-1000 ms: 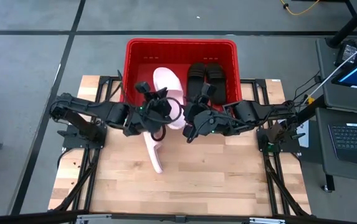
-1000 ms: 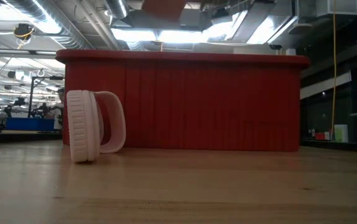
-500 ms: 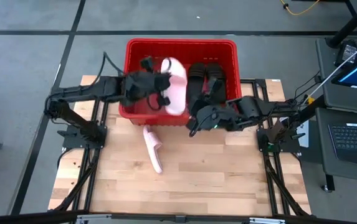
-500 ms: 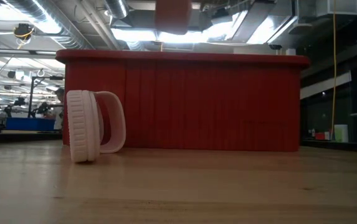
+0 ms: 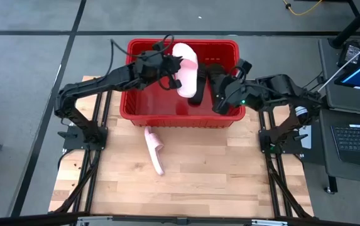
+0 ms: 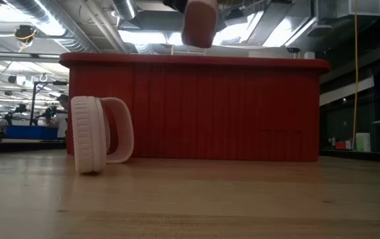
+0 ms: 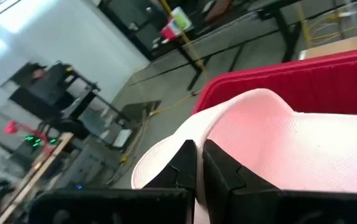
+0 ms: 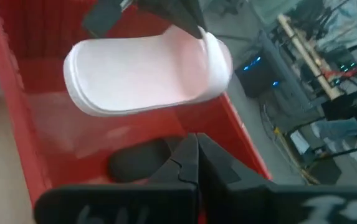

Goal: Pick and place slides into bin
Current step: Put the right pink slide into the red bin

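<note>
A: Slides: where were they?

B: One pale pink foam slide sandal [image 5: 185, 76] hung over the large red slotted plastic bin [image 5: 139, 112], clamped in the left gripper [image 5: 167, 66] fingers. Black slides [image 5: 202, 83] lay inside; the other pink slide [image 5: 154, 149] stood on edge on the wooden desk [image 5: 230, 169], near the bin's wall.

A: How would it handle?

B: Probably light and bendy; its strap looked the best hold.

A: The right gripper [image 5: 229, 85]?

B: Fingers together, holding nothing, above the bin's right side. Thick rim; open desk in front.
</note>
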{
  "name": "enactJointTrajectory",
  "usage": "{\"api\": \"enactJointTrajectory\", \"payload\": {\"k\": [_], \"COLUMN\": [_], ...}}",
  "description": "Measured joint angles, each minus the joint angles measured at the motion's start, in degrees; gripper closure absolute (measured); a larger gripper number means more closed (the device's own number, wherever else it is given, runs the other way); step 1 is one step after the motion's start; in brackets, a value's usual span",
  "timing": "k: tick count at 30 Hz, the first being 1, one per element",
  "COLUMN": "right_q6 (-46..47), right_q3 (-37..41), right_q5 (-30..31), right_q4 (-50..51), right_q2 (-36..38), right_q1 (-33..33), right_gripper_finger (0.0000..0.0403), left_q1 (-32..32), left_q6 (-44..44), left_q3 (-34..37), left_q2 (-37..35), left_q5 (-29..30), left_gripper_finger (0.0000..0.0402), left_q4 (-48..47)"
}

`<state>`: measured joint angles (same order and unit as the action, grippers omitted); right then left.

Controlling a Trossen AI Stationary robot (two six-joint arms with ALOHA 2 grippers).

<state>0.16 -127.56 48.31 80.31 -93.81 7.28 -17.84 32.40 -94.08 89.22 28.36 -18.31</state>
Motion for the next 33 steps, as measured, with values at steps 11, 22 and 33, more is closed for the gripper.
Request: {"api": "enactJointTrajectory", "payload": {"k": [11, 22, 33], "right_q6": [5.42, -9.03, -9.48], "right_q3": [34.88, 63.38, 80.19], "right_q5": [-4.16, -15.98, -17.12], "right_q4": [-14.9, -53.89, -66.93], "right_q2": [13.73, 31.89, 41.34], "right_q1": [-5.46, -6.01, -6.25], "right_gripper_finger": [0.0402, 0.0401, 0.0398], "left_q1": [-4.25, -8.58, -10.32], "left_q6": [2.45, -0.85, -4.66], "left_q3": [0.02, 0.02, 11.75], "left_q2": [7.35, 9.3, 8.08], "left_q5": [-5.59, -7.79, -8.89], "left_gripper_finger": [0.0398, 0.0398, 0.0398], "left_q4": [2.54, 0.69, 10.83]}}
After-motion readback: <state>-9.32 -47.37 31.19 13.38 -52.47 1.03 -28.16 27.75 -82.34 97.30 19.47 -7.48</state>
